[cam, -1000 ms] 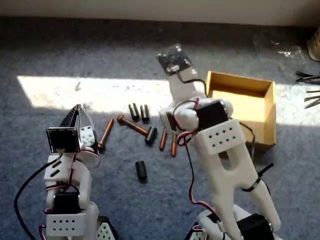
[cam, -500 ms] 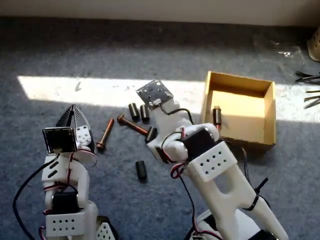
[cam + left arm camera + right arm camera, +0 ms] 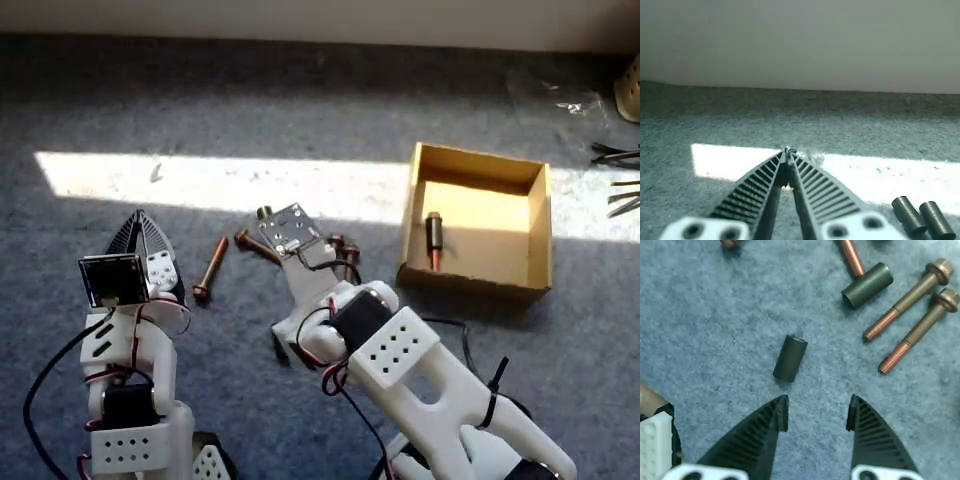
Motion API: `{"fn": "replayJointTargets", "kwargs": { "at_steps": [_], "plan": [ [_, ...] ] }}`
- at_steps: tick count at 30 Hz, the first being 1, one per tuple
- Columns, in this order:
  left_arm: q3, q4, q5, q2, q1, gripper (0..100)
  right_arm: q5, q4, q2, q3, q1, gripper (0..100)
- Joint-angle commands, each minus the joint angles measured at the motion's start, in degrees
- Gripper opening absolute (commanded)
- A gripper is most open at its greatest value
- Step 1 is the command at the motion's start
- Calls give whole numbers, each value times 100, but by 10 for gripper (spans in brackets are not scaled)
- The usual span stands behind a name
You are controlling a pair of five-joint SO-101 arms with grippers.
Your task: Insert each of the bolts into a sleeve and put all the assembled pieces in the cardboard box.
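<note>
2 arms rise from the lower edge of my high view. At lower left, the left gripper (image 3: 138, 218) points up the frame with its fingers pressed together, and its own camera shows nothing pinched between them. The right gripper (image 3: 817, 409) hangs over the middle of the carpet (image 3: 200, 100) with its fingers spread and empty.

Just ahead of its tips a loose sleeve (image 3: 790, 358) lies flat. Its long axis runs roughly away from the gripper, slightly tilted. Farther out another loose sleeve (image 3: 867, 285) lies on a diagonal against the tip of a bolt. Beside it a bare bolt (image 3: 903, 304) and a second bare bolt (image 3: 916, 333) lie nearly parallel, heads away from the gripper and threads back toward it.

In the high view a lone bolt (image 3: 211, 267) lies left of centre on a steep diagonal, head at the lower end. Beyond the left gripper, one dark sleeve (image 3: 909, 216) and its neighbour (image 3: 936, 221) lie side by side.

Right of centre sits the cardboard box (image 3: 470, 283). 1 assembled piece (image 3: 434, 238) lies inside near its left wall, long axis up and down the frame, dark sleeve uppermost and copper end lowest.

The carpet is grey-blue, crossed by a sunlit band (image 3: 100, 180). A pale wall (image 3: 300, 20) closes the top of the frame, and thin black strips (image 3: 615, 155) lie at the right edge.
</note>
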Motion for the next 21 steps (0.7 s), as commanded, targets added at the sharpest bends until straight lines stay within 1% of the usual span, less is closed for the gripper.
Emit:
{"fn": "replayJointTargets", "kwargs": {
  "at_steps": [1,3,6,8,13,21],
  "plan": [
    [-66,-132,70,-66,-66,18,-97,-198,-110,-31,-66,177],
    [-66,-132,70,-66,-110,18,-141,-145,119,-31,-66,177],
    [-66,-149,70,-66,-295,18,-448,-198,752,-84,-75,177],
    [-66,-149,79,-66,-338,18,-624,-171,1200,-418,-75,177],
    [-66,-149,79,-66,-338,18,-1380,-189,2149,-1138,-75,177],
    [-66,-149,79,-66,-356,18,-1468,-189,3125,-1798,-75,177]
  ]
}}
